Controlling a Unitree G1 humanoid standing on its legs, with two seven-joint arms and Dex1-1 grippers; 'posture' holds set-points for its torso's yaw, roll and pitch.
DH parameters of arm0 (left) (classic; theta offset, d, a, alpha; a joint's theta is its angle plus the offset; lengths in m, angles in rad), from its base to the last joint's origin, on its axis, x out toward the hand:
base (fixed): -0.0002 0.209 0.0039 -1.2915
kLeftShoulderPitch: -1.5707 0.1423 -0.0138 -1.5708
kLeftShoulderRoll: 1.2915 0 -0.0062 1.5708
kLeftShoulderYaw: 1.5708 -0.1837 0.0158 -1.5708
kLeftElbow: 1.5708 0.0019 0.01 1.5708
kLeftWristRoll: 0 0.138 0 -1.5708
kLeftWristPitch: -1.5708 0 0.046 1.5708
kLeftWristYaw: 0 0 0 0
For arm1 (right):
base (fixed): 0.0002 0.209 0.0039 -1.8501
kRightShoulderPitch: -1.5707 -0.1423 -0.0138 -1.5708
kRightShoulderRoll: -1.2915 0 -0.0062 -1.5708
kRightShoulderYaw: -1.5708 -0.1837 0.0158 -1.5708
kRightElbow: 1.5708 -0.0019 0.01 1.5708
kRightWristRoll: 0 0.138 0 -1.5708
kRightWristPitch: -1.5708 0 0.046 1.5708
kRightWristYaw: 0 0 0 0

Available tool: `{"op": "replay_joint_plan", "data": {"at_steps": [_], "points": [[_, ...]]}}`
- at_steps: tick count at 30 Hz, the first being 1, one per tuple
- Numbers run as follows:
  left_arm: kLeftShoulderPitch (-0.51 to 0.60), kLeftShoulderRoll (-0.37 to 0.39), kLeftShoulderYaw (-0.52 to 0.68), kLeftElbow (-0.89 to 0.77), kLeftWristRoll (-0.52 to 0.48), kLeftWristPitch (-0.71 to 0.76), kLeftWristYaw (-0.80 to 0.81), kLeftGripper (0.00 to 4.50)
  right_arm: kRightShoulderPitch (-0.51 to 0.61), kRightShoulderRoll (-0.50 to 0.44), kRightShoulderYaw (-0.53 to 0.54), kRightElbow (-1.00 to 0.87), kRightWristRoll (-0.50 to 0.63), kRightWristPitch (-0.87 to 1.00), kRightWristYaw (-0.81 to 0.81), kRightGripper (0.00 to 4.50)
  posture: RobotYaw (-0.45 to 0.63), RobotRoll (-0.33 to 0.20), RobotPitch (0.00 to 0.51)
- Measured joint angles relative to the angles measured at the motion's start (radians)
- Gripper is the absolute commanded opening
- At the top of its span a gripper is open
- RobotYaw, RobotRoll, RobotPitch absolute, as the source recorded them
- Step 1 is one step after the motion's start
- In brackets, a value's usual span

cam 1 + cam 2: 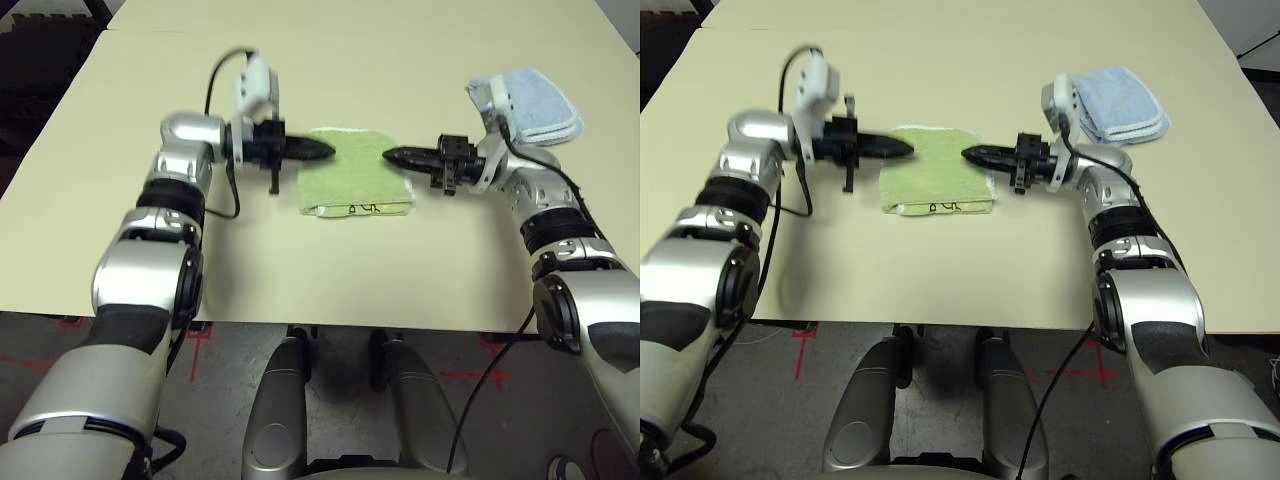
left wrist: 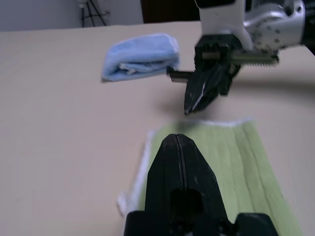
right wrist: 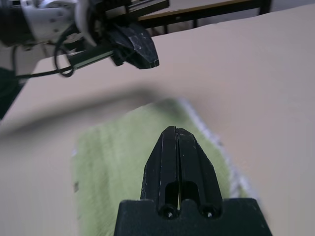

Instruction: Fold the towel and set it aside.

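Green terry, already folded into a compact square, lies on the counter (image 1: 330,270) between the two arms in the head views: the towel (image 1: 352,180) has its white stitched edging mainly along the far edge and its dark embroidered mark along the edge nearest the robot. The left gripper (image 1: 322,151) sits at the towel's 9 o'clock and the right gripper (image 1: 393,156) at its 3 o'clock, tips facing each other, fingers pressed together and holding nothing. This likely means the fold is done and only setting aside remains. A blue folded towel (image 1: 535,103) rests at about 2 o'clock, well apart.

From the left wrist, the closed fingers (image 2: 179,167) hang above the towel's ribbed pile, white hem showing.

From the right wrist, shut fingers (image 3: 178,157) hover over ribbed, flat cloth.
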Motion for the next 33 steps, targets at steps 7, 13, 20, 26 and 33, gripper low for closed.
{"op": "replay_joint_plan", "data": {"at_steps": [7, 13, 20, 26, 33], "points": [[0.072, -0.015, -0.005, 0.067, 0.037, 0.010, 0.057, 0.04, -0.008, 0.043, 0.015, 0.090, -0.077, -0.027, -0.154, 0.00, 0.11, 0.000, 0.279], [0.091, -0.014, -0.006, 0.078, 0.068, 0.005, 0.133, 0.04, -0.033, 0.061, 0.027, 0.132, -0.122, -0.045, -0.216, 0.00, 0.11, 0.000, 0.280], [0.135, -0.018, -0.004, 0.108, 0.096, -0.001, 0.277, 0.04, -0.004, 0.084, 0.048, 0.161, -0.163, -0.064, -0.283, 0.00, 0.10, 0.000, 0.274], [0.157, -0.018, -0.003, 0.108, 0.101, -0.009, 0.290, 0.04, 0.023, 0.080, 0.050, 0.155, -0.166, -0.083, -0.292, 0.00, 0.09, 0.000, 0.268], [0.162, 0.001, 0.010, 0.108, 0.096, -0.011, 0.252, 0.04, 0.033, 0.063, 0.002, 0.153, -0.119, -0.065, -0.247, 0.00, 0.10, 0.000, 0.263]]}}
